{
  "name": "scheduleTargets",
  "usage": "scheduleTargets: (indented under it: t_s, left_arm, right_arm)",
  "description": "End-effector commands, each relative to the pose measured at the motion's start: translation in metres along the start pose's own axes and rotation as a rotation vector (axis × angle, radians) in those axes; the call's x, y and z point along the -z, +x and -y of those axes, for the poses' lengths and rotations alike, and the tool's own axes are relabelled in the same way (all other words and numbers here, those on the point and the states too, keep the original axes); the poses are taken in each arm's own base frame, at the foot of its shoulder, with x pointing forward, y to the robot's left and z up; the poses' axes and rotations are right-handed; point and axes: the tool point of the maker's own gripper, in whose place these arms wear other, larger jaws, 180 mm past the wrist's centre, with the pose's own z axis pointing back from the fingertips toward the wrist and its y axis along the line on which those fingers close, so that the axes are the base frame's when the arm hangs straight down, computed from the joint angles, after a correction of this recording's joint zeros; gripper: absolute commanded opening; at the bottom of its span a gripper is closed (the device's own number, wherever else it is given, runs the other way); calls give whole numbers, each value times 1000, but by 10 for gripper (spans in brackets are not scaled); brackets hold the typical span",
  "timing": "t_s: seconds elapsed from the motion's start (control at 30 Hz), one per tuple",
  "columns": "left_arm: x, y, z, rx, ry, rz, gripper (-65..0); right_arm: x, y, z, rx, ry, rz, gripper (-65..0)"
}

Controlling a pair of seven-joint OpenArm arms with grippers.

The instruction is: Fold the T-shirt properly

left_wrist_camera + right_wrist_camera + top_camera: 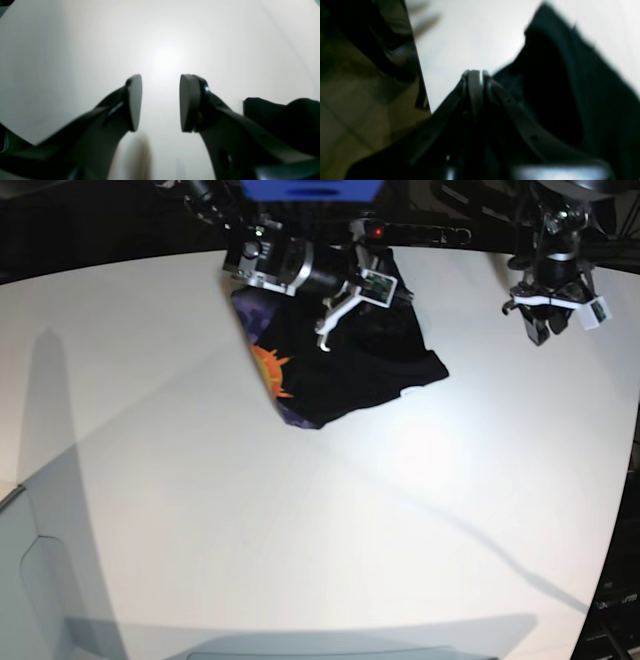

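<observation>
The black T-shirt point(350, 375) lies bunched on the white table point(300, 530) at the back centre, with its orange and purple print point(270, 370) showing along its left edge. My right gripper point(326, 336) hangs at the shirt's back right edge. In the right wrist view this gripper point(477, 73) is shut, with black cloth point(570, 87) rising close beside its right finger; I cannot tell whether any cloth is pinched. My left gripper point(545, 330) is off to the right of the shirt, above bare table. In the left wrist view it point(161, 102) is open and empty.
A dark fold point(282, 117) shows at the right edge of the left wrist view. The table's edge and brownish floor point(357, 105) show at the left of the right wrist view. A blue fixture point(310, 188) stands at the back. A pale tray-like shape point(40, 590) lies front left.
</observation>
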Motion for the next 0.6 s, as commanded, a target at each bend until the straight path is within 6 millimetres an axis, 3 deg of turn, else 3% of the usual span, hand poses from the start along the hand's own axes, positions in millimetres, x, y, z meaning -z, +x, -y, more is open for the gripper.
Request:
scheduleTargets:
  t_s: [0.0, 0.17, 0.4, 0.57]
  left_arm:
    - [-3, 11, 1, 16, -9, 37, -407]
    - [-4, 9, 0, 17, -7, 31, -407]
    - [-4, 8, 0, 14, -7, 31, -407]
    - [-4, 9, 1, 12, -7, 32, -407]
  right_arm:
    - [-3, 18, -1, -10, 8, 65, -650]
    - [-5, 12, 4, -65, -23, 24, -641]
    - [-4, -1, 8, -125, -59, -44, -396]
    - [-4, -4, 11, -135, -58, -52, -374]
